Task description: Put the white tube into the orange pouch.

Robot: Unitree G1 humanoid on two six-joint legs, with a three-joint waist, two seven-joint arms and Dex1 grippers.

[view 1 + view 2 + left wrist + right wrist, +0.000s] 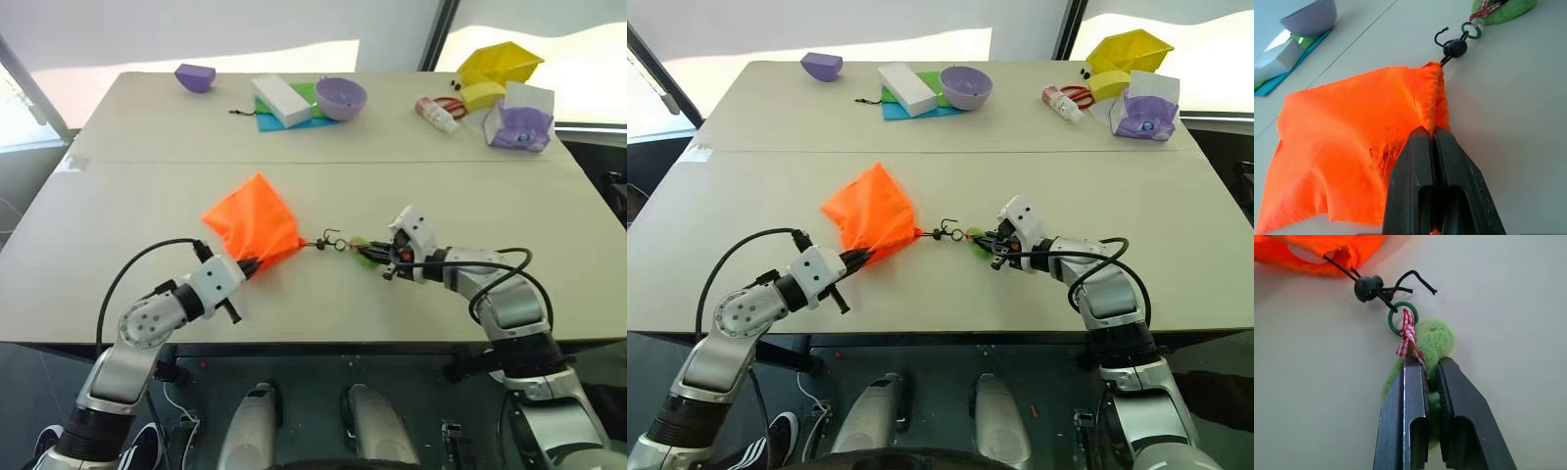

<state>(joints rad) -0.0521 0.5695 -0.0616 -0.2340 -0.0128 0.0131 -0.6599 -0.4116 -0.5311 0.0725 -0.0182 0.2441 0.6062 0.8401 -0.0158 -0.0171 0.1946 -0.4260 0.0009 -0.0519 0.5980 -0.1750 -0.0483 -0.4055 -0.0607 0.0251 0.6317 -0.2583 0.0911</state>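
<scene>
Pinching the orange pouch (255,223) at its gathered mouth, our left gripper (1432,134) is clenched tight on the fabric, its two black fingers pressed together with the cloth caught between them. The pouch is lying on the near half of the table (118,196), fanned out away from the grip. We are clamping our right gripper (1426,377) on the fuzzy green tuft (1437,340) at the end of the dark cord (1339,268); a red-checked ribbon (1407,339) is tying that tuft to a small green ring (1402,318), and a black cord stopper (1367,287) is sitting just beside the ring, near the pouch's mouth. Between our two grippers the cord is running almost straight across the tabletop.

We are not making out the white tube anywhere; whether it is inside the pouch we cannot tell. Along the far edge a white block (280,100) is resting on coloured sheets beside a purple bowl (340,98), with a red-and-white bottle (435,113) further right.
</scene>
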